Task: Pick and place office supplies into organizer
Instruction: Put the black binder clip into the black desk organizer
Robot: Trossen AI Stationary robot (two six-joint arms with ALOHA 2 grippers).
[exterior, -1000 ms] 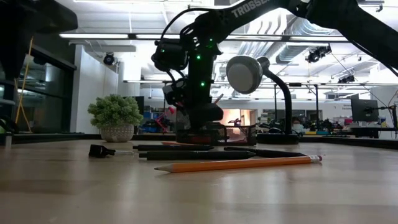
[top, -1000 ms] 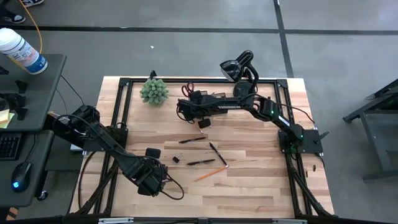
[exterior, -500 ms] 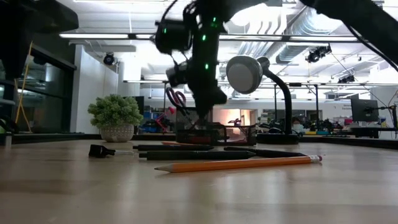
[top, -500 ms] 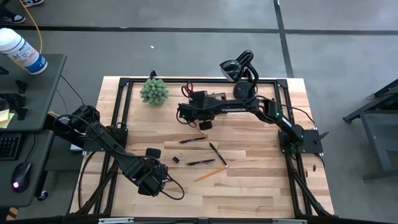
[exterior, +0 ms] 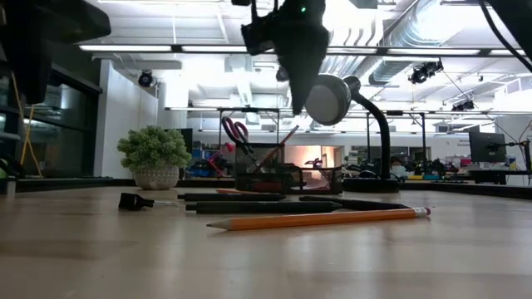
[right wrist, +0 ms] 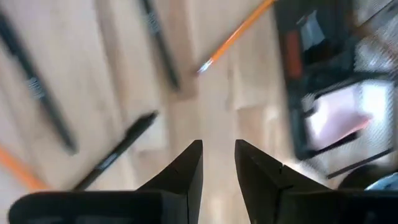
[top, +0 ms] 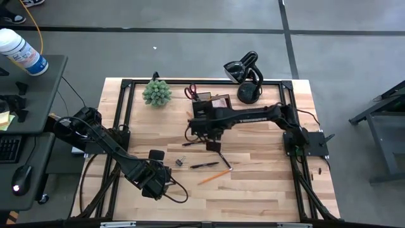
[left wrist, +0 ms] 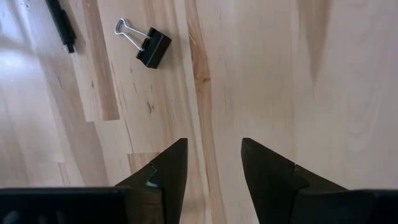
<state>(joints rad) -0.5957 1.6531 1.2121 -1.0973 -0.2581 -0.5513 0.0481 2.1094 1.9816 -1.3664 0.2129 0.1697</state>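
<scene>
Table [top: 266, 190], wooden, black-framed; contents as we find them.

1. Organizer [top: 212, 101]: at the table's far edge, near its middle, just beside the black lamp stand [top: 248, 94]. Red-handled scissors [top: 192, 90] stand in it; from the low view a pencil leans inside as well.
2. Right gripper [top: 214, 144]: we note it has left the organizer, where it hung a second ago, and now sits out over the table's middle, above the loose pens. Its fingers [right wrist: 186, 171] stand a narrow gap apart with nothing between them.
3. Left gripper [top: 150, 183]: near the front left corner, unmoved since the earlier frames; fingers [left wrist: 165, 171] apart, empty, over bare wood.
4. Loose supplies, mid-table, none shifted: two orange pencils (one by the organizer), black pens [top: 204, 165], [top: 222, 157] and [top: 196, 142], a small binder clip [top: 179, 163] toward the left side.
5. Green plant [top: 156, 92]: far left corner, as before.
</scene>
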